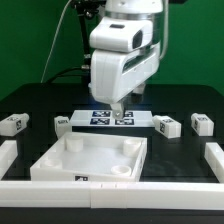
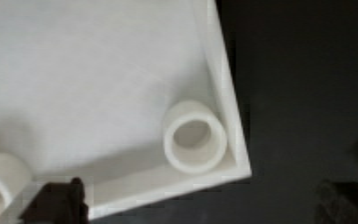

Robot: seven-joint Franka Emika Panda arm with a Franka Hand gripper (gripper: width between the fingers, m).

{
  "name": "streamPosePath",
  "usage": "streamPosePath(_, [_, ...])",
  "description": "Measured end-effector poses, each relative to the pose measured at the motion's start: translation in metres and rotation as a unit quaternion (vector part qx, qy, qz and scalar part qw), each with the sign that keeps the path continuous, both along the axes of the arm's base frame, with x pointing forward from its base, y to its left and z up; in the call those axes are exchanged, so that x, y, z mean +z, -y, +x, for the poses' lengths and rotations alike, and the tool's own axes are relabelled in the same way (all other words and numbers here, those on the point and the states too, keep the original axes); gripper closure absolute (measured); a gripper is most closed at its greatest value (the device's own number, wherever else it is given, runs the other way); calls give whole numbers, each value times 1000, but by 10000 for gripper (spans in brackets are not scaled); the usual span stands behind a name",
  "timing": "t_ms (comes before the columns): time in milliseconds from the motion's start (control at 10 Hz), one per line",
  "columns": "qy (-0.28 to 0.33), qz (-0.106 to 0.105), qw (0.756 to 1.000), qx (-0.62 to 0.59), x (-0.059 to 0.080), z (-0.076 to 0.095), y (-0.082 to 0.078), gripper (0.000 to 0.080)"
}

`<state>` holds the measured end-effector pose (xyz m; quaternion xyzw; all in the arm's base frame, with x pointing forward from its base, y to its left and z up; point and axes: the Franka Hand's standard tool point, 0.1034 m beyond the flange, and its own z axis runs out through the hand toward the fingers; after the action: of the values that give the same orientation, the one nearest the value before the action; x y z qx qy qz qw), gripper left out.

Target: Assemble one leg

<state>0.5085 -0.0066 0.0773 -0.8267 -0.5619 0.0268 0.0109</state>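
Tray (image 1: 88,158): square, white, with a raised rim, lying on the black worktop (image 1: 180,150) at the front of the exterior view. A round socket (image 2: 197,137) sits in its corner. Marker board (image 1: 142,120) lies flat just behind. Green backdrop (image 1: 30,40).

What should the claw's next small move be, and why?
Probably down and slightly to the exterior view's left, onto the tabletop's back edge: the claw hangs open and empty at the edge of the tabletop, whose corner socket is unfilled.
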Motion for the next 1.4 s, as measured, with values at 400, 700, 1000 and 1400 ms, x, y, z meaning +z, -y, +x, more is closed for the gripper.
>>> streamPosePath(400, [17,10,998,52,-33,-10,17,150])
streamPosePath(700, [7,14,998,53,-52,-17,17,150])
streamPosePath(1000, [1,15,999,51,-57,-21,15,150])
streamPosePath(1400, [1,15,999,51,-57,-21,15,405])
